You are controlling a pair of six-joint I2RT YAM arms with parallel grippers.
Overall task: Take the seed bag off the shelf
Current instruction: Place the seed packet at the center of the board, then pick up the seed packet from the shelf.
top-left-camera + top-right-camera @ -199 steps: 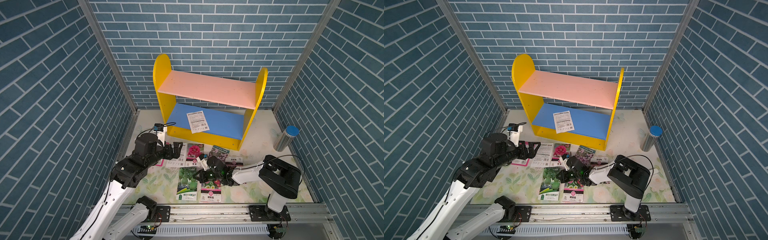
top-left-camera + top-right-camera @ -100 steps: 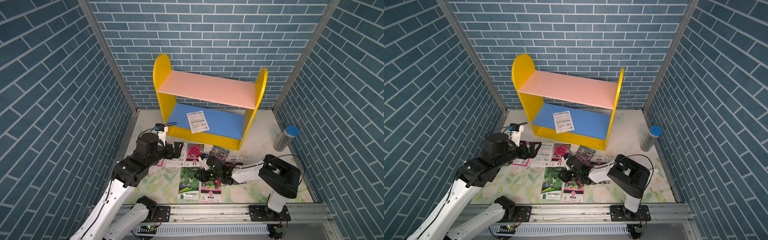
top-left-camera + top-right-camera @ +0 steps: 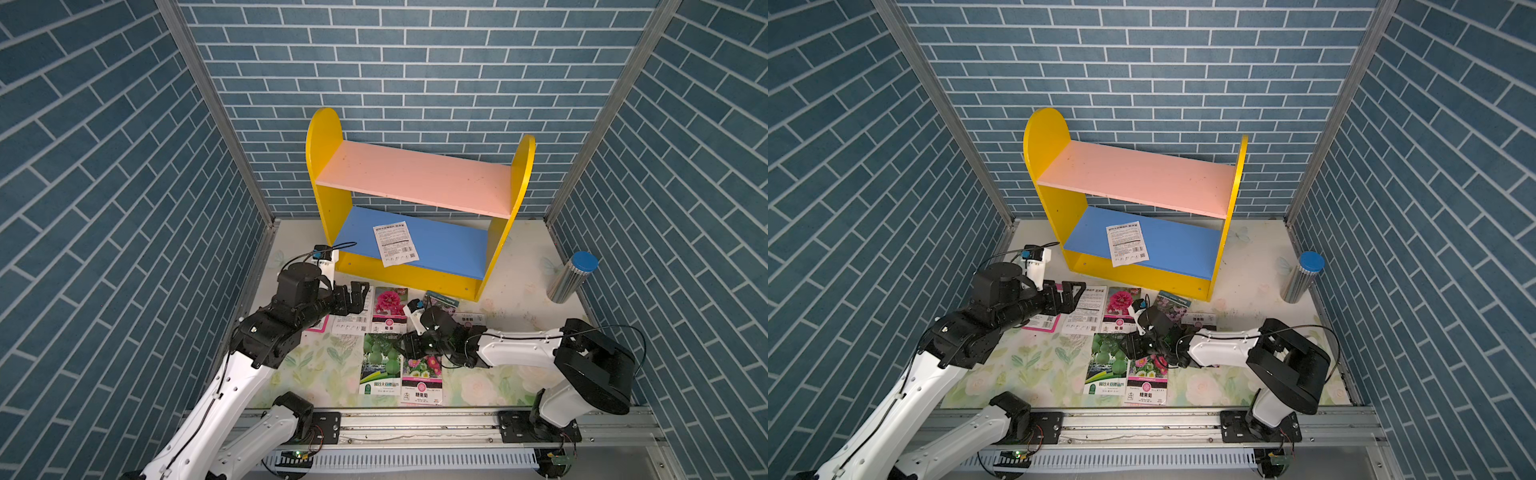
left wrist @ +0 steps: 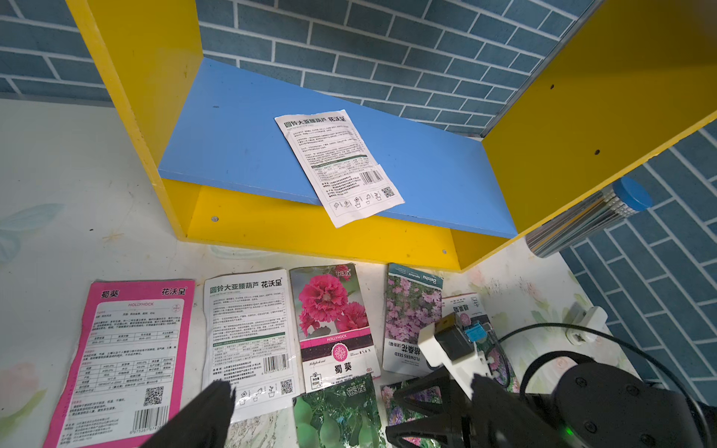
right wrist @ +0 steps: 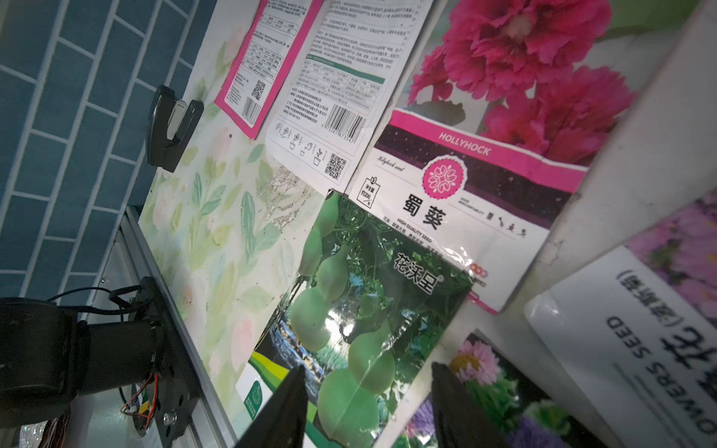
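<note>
Seed bag lies text side up on the blue lower board of the shelf, one corner hanging over the front edge. I see the left fingers spread wide above the packets on the worktop just before the shelf, holding nothing. The right fingers stand apart over the gourd packet, gripping nothing.

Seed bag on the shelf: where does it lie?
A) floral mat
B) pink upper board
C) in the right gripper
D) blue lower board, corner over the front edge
D: the white seed bag lies flat on the blue lower board of the shelf, a corner overhanging the front edge.
</note>
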